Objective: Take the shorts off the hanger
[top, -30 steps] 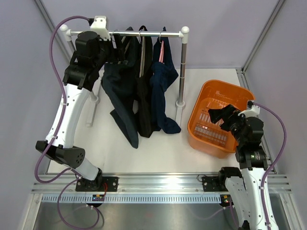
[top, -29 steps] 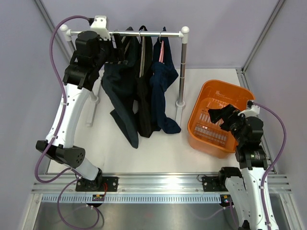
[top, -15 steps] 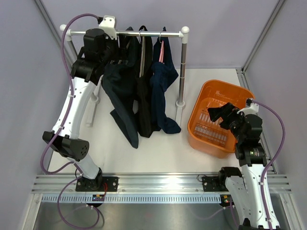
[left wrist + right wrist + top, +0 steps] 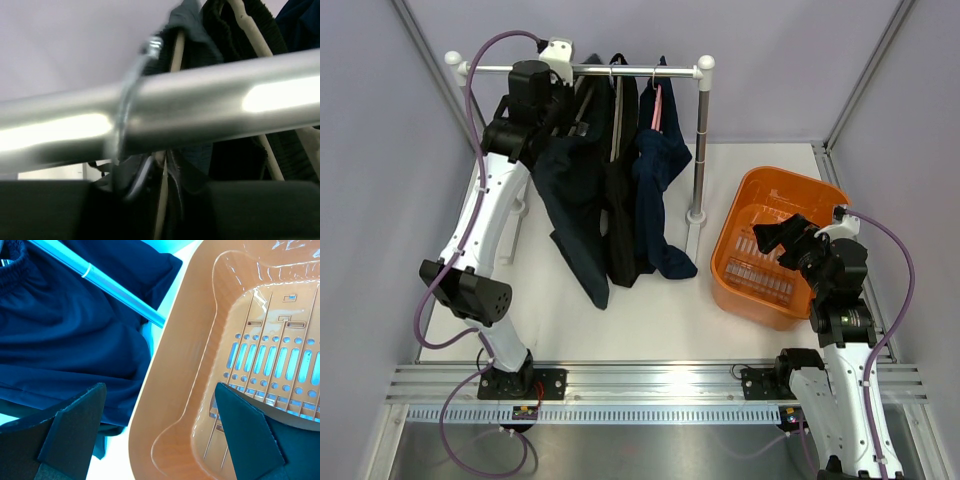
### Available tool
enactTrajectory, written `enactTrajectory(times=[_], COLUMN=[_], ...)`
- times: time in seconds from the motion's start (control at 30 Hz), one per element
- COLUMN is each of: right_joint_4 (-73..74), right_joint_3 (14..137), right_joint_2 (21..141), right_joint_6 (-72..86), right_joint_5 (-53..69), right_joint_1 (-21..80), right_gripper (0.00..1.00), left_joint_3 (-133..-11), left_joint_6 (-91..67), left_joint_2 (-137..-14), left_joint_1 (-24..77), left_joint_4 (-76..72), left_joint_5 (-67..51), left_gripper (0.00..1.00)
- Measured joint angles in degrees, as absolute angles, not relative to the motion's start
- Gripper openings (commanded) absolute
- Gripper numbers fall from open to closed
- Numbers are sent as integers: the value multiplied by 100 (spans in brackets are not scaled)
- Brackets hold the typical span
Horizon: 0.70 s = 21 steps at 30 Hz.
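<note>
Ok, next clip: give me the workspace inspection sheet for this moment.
Surface: white table, carrying rack and basket.
Job's things: teal-navy shorts, black shorts and navy shorts all hang from the rail.
Clutter: orange basket; nothing seen inside.
Grippers: left gripper at the teal-navy shorts' top, jaws hidden; right gripper open over the basket.
Cables: purple cables loop from both arms.
Surroundings: plain lilac walls.

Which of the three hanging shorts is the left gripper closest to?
The leftmost pair, dark teal-navy: the left gripper is at its top by the rail. The black pair hangs in the middle, the navy blue pair farthest right.
</note>
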<state>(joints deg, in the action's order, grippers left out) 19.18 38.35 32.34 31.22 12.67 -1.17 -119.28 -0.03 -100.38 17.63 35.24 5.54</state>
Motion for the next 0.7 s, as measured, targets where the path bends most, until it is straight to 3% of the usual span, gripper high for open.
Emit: enactTrajectory(times=[0.1,0.7], right_joint_4=[1918,1920], right_joint_3=[3835,3846], right_joint_2=[3238,3321], right_joint_6=[3122,3105], right_joint_5=[1269,1321], right_joint_1=[-117,-117], right_gripper=[99,100], left_joint_3=[-11987,-12162], left_joint_6=[21,-139], left_joint_2=[-10038,-9546], left_joint_1=[1763,1763], left_joint_4=[3551,3948], left_joint_5=[607,628], left_gripper=[0,0])
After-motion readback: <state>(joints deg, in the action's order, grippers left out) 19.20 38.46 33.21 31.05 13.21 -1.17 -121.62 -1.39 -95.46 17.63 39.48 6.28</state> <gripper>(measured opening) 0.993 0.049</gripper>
